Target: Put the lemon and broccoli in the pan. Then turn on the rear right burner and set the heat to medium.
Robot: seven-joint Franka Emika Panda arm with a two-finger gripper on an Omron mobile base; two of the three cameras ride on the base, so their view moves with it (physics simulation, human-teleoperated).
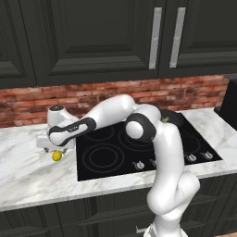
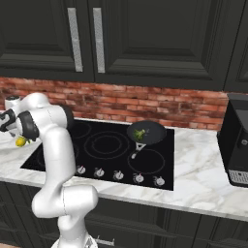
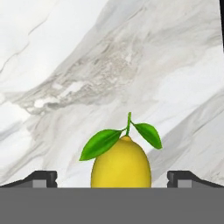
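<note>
The yellow lemon [image 3: 121, 162] with two green leaves lies on the marble counter left of the stove, also visible as the lemon [image 1: 56, 156] and the lemon [image 2: 20, 141]. My gripper [image 3: 113, 179] hangs right over it, open, with one finger [image 3: 43, 177] on each side and well clear of the fruit. In the left base view the gripper [image 1: 56, 150] sits just above the lemon. The dark pan [image 2: 157, 130] rests on the rear right burner with the broccoli [image 2: 140, 134] inside; the pan [image 1: 175, 119] is partly hidden behind my arm.
The black cooktop [image 2: 97, 145] has a row of knobs [image 2: 118, 175] along its front edge. A dark appliance [image 2: 237, 145] stands on the counter at the far right. Brick wall and dark cabinets rise behind the stove.
</note>
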